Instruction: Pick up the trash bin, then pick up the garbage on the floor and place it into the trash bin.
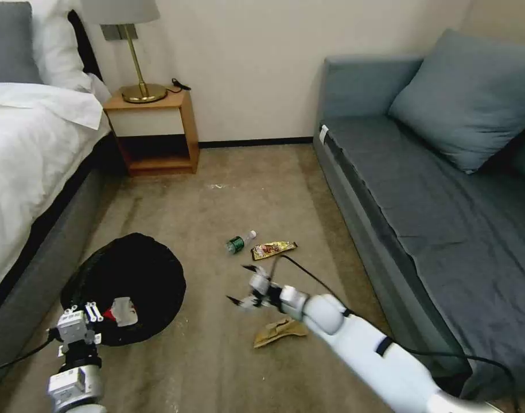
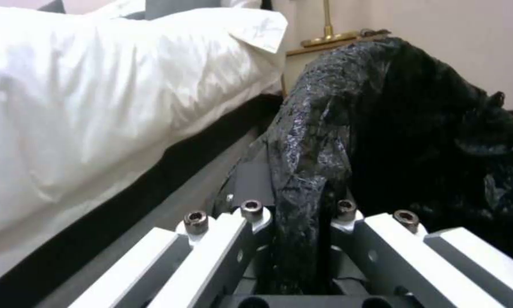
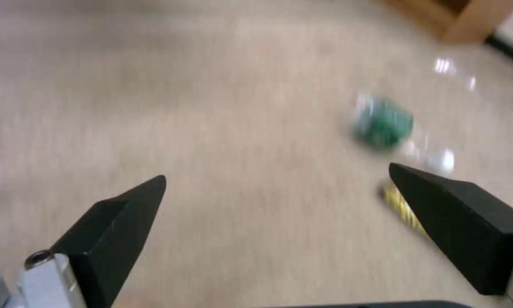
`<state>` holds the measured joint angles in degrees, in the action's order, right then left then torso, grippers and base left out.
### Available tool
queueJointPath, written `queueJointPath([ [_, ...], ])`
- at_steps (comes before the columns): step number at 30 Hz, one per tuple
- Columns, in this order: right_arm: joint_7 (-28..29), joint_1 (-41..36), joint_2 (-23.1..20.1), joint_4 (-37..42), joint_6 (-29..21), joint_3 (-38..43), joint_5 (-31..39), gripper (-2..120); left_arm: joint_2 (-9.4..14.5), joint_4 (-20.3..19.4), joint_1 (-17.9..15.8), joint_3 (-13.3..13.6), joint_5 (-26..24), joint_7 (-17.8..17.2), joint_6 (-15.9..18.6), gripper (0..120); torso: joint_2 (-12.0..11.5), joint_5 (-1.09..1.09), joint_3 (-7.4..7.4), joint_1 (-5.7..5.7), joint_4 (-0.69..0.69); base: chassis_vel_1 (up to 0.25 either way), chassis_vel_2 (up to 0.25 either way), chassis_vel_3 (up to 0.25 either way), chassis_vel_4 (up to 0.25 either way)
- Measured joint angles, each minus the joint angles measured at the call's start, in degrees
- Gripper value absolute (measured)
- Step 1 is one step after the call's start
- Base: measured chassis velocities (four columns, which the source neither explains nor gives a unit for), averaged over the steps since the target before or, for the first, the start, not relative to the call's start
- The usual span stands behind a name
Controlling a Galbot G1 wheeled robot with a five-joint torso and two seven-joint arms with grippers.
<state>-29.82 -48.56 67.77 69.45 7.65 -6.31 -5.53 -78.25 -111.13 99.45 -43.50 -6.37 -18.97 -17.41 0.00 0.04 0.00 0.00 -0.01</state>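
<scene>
With our left gripper [image 2: 293, 222] clamped on the trash bin [image 1: 130, 281] rim beside the bed [image 1: 32, 149], 1 wrapper [image 1: 122, 311] inside, our right gripper [image 1: 248, 285] hovers wide apart and empty, so next we should descend on the tan paper.

Beige carpet [image 1: 228, 195] with bottle [image 1: 239, 242], snack packet [image 1: 273, 249], tan paper [image 1: 278, 331].

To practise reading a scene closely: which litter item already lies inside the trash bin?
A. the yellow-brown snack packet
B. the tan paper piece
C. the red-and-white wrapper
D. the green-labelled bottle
C: the red-and-white wrapper sits on the black liner inside the trash bin, while the bottle, snack packet and tan paper lie on the carpet.
</scene>
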Motion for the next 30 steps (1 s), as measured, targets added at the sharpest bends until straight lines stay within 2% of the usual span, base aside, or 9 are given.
queueJointPath([
  [1,-2.29,-0.3,-0.08,-0.79,0.0,1.65,-0.89,100,-0.2,0.0,0.01,0.13,0.29,-0.04,0.0,7,0.0,-0.01,-0.01,0.0,0.0,0.0,0.0,0.0,0.0],
  [2,-9.03,-0.56,0.0,-2.58,-0.05,5.01,-2.09,100,-0.48,-0.01,0.07,0.29,0.94,-0.07,-0.01,7,0.0,-0.01,0.0,0.0,0.0,0.0,0.0,0.0,0.0],
  [5,-12.4,-0.55,0.1,-3.35,-0.09,6.36,-2.68,100,-0.55,-0.08,0.12,0.32,1.17,-0.07,-0.01,7,0.0,-0.01,0.0,0.0,0.0,0.0,0.0,0.0,0.0],
  [7,-21.35,-0.53,0.06,-5.43,-0.16,9.01,-4.85,100,-0.66,-0.74,0.2,0.39,1.62,-0.07,0.08,7,0.0,-0.03,0.0,0.0,0.0,0.0,0.0,0.0,0.0],
  [9,-23.5,-0.67,-0.03,-6.2,-0.19,9.43,-5.29,100,-0.66,-1.05,0.15,0.37,1.68,-0.07,0.24,7,0.0,-0.01,0.0,0.0,0.01,0.0,0.0,0.0,0.0],
  [16,-25.06,-1.34,0.77,-8.65,0.13,9.93,-6.26,100,-0.47,-1.12,-0.01,0.23,1.63,-0.07,0.56,7,0.0,-0.03,0.0,0.0,0.01,0.0,0.0,0.0,0.0],
  [19,-22.02,-1.12,2.38,-12.11,1.15,9.94,-6.49,100,-0.36,-0.83,0.06,0.0,1.44,-0.11,0.35,7,0.0,-0.04,0.0,0.0,0.01,0.0,0.0,0.0,0.0],
  [25,-20.67,0.36,4.08,-17.0,2.31,10.5,-7.84,100,-0.2,-0.71,0.44,-0.34,1.24,-0.25,-0.29,7,0.0,-0.04,0.0,0.0,0.02,0.0,0.0,0.0,0.0],
  [30,-20.49,1.67,5.26,-20.36,3.34,11.26,-8.26,85,0.13,-1.86,1.08,-0.41,1.35,-0.31,-0.4,7,0.0,-0.04,0.0,0.0,0.02,0.0,0.0,0.0,0.0],
])
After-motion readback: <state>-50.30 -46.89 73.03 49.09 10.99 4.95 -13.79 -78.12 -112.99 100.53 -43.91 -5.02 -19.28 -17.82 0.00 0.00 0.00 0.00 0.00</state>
